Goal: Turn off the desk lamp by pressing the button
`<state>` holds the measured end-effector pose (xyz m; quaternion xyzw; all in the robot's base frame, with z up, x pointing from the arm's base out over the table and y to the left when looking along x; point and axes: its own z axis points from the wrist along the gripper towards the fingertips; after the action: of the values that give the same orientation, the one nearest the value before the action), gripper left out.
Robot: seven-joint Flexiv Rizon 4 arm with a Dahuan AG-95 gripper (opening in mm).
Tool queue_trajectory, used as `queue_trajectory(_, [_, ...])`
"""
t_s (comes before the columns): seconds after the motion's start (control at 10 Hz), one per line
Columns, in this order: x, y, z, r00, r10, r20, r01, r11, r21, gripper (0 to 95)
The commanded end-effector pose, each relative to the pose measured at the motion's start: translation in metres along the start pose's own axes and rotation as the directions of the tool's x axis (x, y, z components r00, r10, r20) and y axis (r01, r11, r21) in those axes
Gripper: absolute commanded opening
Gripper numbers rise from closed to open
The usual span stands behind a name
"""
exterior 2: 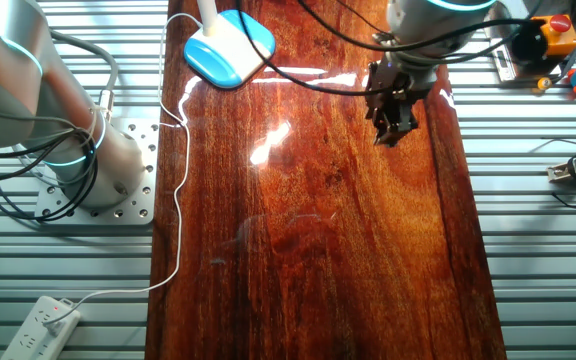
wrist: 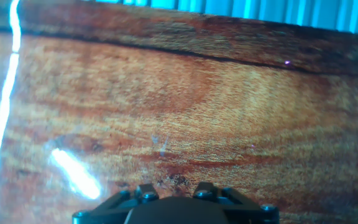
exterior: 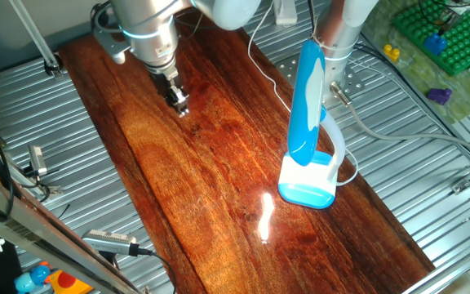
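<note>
The desk lamp (exterior: 308,106) stands on the right side of the wooden board (exterior: 210,188), with its long bright-blue head tilted up over a white base with a light-blue rim (exterior: 307,189). In the other fixed view only its base (exterior 2: 230,47) shows, at the top edge. The button is too small to make out on the base. My gripper (exterior: 179,106) hangs over the far left of the board, well apart from the lamp; it also shows in the other fixed view (exterior 2: 392,130). The hand view shows bare wood and the gripper's two open fingertips at the bottom edge.
A white cable (exterior 2: 178,180) runs along the board's edge to a power strip (exterior 2: 38,325). The arm's base (exterior 2: 78,150) sits on the ribbed metal table. A green block plate (exterior: 455,33) lies far right. A bright glare streak (exterior: 263,216) lies on the wood.
</note>
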<state>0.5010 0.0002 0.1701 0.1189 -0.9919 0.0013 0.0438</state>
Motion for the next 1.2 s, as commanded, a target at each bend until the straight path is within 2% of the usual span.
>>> queue_trajectory(0.1, [0.001,0.0,0.0002,0.999,-0.032,-0.012,0.032,1.0,0.002,0.0])
queue_trajectory(1.2, [0.001,0.0,0.0001,1.0,-0.003,-0.014,0.003,1.0,-0.001,0.0])
